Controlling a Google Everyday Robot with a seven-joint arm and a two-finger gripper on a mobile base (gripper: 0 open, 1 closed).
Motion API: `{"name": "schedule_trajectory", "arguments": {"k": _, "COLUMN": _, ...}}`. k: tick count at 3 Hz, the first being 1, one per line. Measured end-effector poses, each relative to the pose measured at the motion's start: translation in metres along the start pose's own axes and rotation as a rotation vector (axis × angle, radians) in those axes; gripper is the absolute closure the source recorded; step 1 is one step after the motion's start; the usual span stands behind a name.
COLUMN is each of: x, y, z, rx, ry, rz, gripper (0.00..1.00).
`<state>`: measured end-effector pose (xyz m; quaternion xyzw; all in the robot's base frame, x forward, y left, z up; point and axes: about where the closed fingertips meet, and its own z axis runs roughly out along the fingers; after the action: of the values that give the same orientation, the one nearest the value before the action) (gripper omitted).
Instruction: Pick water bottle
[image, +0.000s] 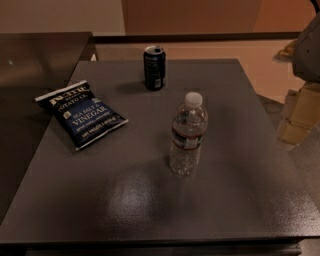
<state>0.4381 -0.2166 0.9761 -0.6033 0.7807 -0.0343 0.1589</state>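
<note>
Water bottle (187, 135) clear, white cap, dk red/white label; can (154, 67) dk blue; chip bag (80, 115) navy; gripper (301, 112) tan, right edge.

Bottle (188, 134) upright; pincer (299, 119) rt edge

One clear ribbed plastic water bottle (188, 134), one dark blue soda can (154, 67) and one blue-and-white crisp bag (81, 114) are counted; one gripper (301, 116) is located at the right edge.
</note>
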Motion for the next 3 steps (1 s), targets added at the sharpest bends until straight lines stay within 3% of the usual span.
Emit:
{"name": "schedule_trajectory", "arguments": {"k": 1, "x": -0.001, "y": 0.0, "z": -0.001, "rx": 0.002, "ry": -0.001, "rz": 0.0, "gripper": 0.0}}
{"name": "schedule_trajectory", "arguments": {"k": 2, "x": -0.01, "y": 0.01, "z": 0.005, "rx": -0.029, "ry": -0.055, "rz": -0.021, "gripper": 0.0}}
{"name": "schedule_trajectory", "arguments": {"k": 3, "x": -0.031, "y": 0.032, "z": 0.025, "rx": -0.107, "ry": -0.162, "rz": -0.052, "gripper": 0.0}}
